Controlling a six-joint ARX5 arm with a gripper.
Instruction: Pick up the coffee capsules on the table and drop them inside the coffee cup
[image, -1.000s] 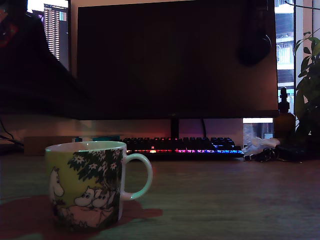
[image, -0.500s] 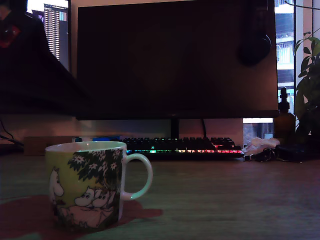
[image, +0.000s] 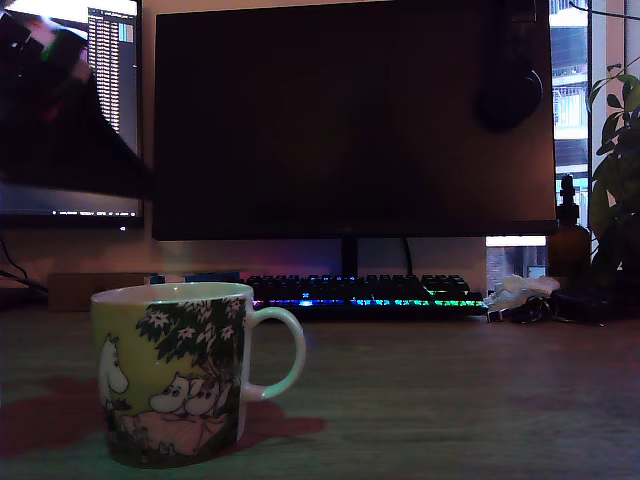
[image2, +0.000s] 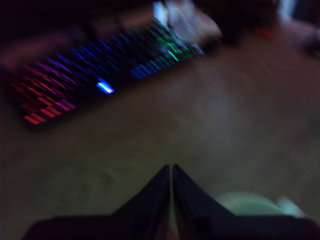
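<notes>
Dim desk: the table (image: 450, 400) carries a lit keyboard (image: 365, 292) along its far edge beneath a dark monitor (image: 350, 120). The coffee cup (image: 175, 375) stands near the front edge, at the exterior view's left. The gripper (image2: 171, 172) is clenched, nothing visibly between its tips. No capsules show. Risk: blurred views could spoil aim, knocking the cup.

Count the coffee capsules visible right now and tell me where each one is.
0. No capsule shows on the table in either view. Some may lie inside the coffee cup, whose interior is hidden, or outside both frames. The end effector appears shut with nothing visible between its fingers.
</notes>
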